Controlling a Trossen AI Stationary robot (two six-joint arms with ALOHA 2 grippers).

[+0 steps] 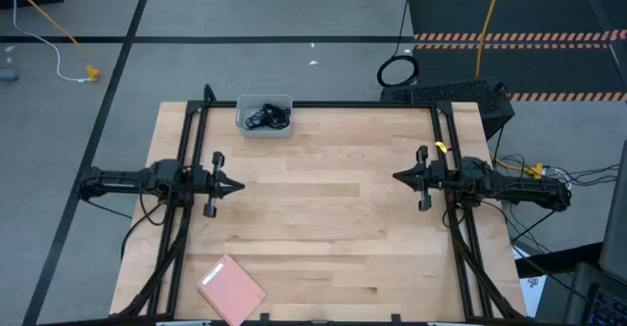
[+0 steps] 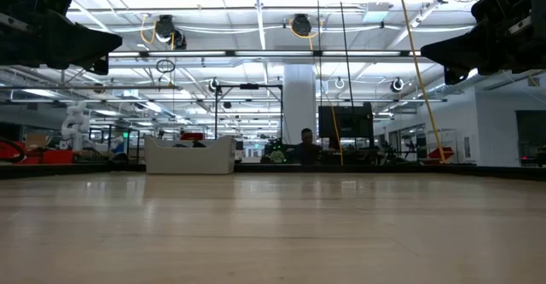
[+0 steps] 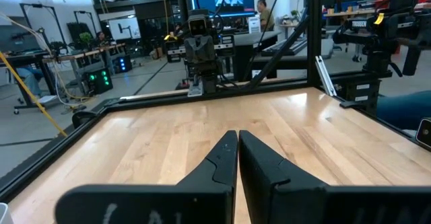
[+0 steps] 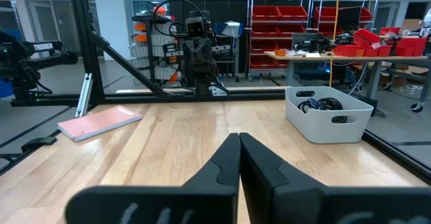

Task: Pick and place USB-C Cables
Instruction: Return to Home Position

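A white bin (image 1: 265, 116) stands near the table's far edge; it also shows in the right wrist view (image 4: 328, 116) and the low view (image 2: 189, 156). Dark cables (image 1: 266, 118) lie coiled inside it, their dark loops (image 4: 322, 105) showing over the rim. I cannot make out a purple-blue cable. My left gripper (image 1: 240, 185) hovers shut at the table's left side, fingers (image 3: 237, 146) pointing right. My right gripper (image 1: 396, 177) hovers shut at the right side, fingers (image 4: 239, 146) pointing left. Both are far from the bin and raised above the table.
A pink rectangular pad (image 1: 231, 289) lies flat near the table's near edge, left of centre, and shows in the right wrist view (image 4: 100, 122). A black frame (image 1: 323, 104) borders the table. A black ring-shaped hoop (image 1: 398, 70) and a yellow cord (image 1: 487, 23) lie on the floor beyond.
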